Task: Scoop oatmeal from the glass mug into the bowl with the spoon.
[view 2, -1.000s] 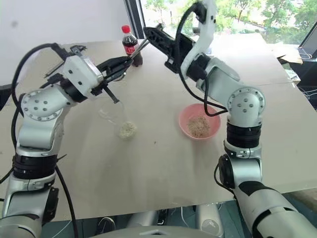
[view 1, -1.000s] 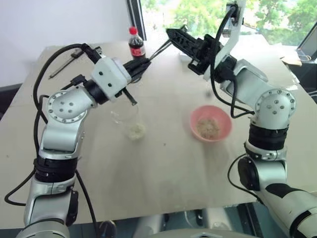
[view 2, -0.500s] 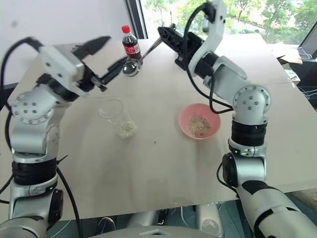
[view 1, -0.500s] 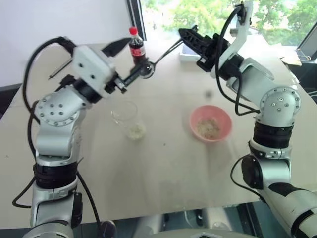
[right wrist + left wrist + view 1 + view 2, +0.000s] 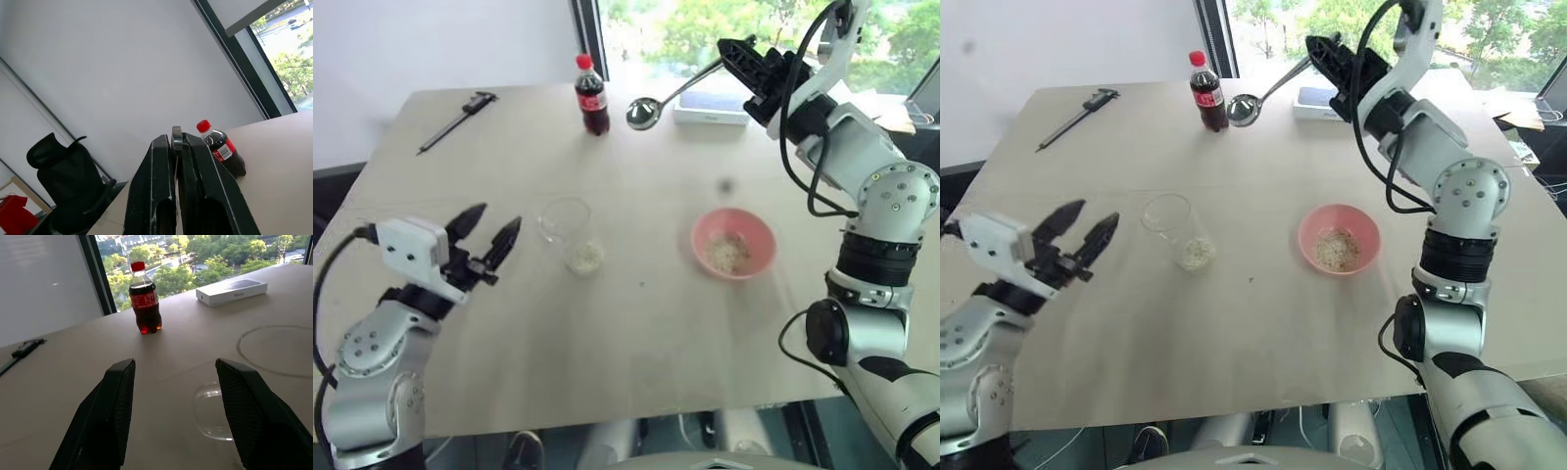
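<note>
The oatmeal [image 5: 584,257] lies as a small heap in the base of the glass mug [image 5: 564,223], which stands near the middle of the table [image 5: 636,333], toward my left. A second portion of flakes sits inside the pink bowl [image 5: 732,244], located to the right of the mug and well apart from it.

The spoon [image 5: 668,102] is held above the far side of the table. My right gripper [image 5: 738,53] is clamped on the end of its handle, fingers pressed together with the thin metal edge between them, as the right wrist view confirms. The handle slopes down from the gripper toward my left; the oval spoon bowl hangs just beside the cola bottle [image 5: 592,95]. I cannot tell whether the spoon bowl carries any flakes.

My left gripper [image 5: 487,230] hovers low over the near left part of the table, fingers spread apart and holding nothing. It points toward the mug and is near it but not touching.

A white box [image 5: 710,111] lies at the far edge, behind the spoon. A caliper [image 5: 457,119] rests at the far left corner.
</note>
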Available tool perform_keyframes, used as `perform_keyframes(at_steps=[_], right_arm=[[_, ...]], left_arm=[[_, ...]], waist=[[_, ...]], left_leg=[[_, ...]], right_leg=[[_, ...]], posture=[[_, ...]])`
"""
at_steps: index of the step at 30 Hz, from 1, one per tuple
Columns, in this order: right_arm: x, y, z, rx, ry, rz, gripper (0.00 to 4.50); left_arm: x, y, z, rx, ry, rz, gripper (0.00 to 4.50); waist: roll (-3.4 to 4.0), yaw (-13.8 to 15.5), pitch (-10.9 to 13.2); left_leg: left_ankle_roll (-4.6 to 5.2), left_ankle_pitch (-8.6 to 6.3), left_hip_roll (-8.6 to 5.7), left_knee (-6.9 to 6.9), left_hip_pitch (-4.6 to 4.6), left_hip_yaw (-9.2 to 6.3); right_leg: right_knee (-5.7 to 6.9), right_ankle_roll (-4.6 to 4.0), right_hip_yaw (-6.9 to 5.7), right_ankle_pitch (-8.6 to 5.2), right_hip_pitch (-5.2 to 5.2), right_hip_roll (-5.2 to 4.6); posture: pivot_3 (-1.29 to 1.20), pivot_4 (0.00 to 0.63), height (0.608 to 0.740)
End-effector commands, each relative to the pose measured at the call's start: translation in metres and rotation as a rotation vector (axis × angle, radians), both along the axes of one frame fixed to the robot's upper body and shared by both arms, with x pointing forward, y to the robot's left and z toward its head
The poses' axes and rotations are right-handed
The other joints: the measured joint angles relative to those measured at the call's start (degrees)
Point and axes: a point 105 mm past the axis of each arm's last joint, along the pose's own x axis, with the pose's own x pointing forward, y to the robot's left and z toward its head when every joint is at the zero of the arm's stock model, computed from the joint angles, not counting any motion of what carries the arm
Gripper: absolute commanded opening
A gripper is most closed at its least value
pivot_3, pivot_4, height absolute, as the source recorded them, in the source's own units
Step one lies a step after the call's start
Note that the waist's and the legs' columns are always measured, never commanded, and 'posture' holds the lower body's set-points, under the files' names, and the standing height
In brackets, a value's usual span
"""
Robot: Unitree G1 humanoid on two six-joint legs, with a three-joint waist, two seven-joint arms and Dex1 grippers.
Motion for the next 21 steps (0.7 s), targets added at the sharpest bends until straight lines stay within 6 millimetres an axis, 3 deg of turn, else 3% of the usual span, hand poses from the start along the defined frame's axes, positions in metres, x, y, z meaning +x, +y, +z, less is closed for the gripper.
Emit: perform_keyframes(at_steps=[1, 8, 21], right_arm=[[-0.009, -0.008, 0.013, 0.018, -0.046, -0.007, 0.00], [-0.010, -0.012, 0.016, 0.011, -0.046, -0.034, 0.00], [-0.012, -0.022, 0.019, -0.005, -0.059, -0.089, 0.00]], left_arm=[[0.006, -0.001, -0.008, 0.033, -0.014, -0.012, 2.71], [0.021, 0.003, -0.029, 0.040, 0.014, -0.020, 2.71], [0.059, -0.005, -0.038, 0.026, 0.002, -0.082, 2.71]], waist=[[0.01, 0.1, 0.0], [0.01, 0.2, 0.0], [0.01, 0.5, 0.0]], left_leg=[[0.00, 0.00, 0.03, 0.00, 0.02, 0.03], [-0.02, 0.01, 0.35, 0.00, 0.09, 0.37], [-0.01, 0.01, 0.36, 0.00, 0.05, 0.44]], right_leg=[[0.00, -0.03, 0.00, 0.04, 0.00, 0.04], [-0.05, -0.11, 0.12, 0.22, -0.05, 0.32], [-0.14, -0.07, 0.19, 0.24, -0.08, 0.32]], posture=[[0.00, 0.150, 0.740], [0.00, 0.150, 0.740], [0.00, 0.150, 0.740]])
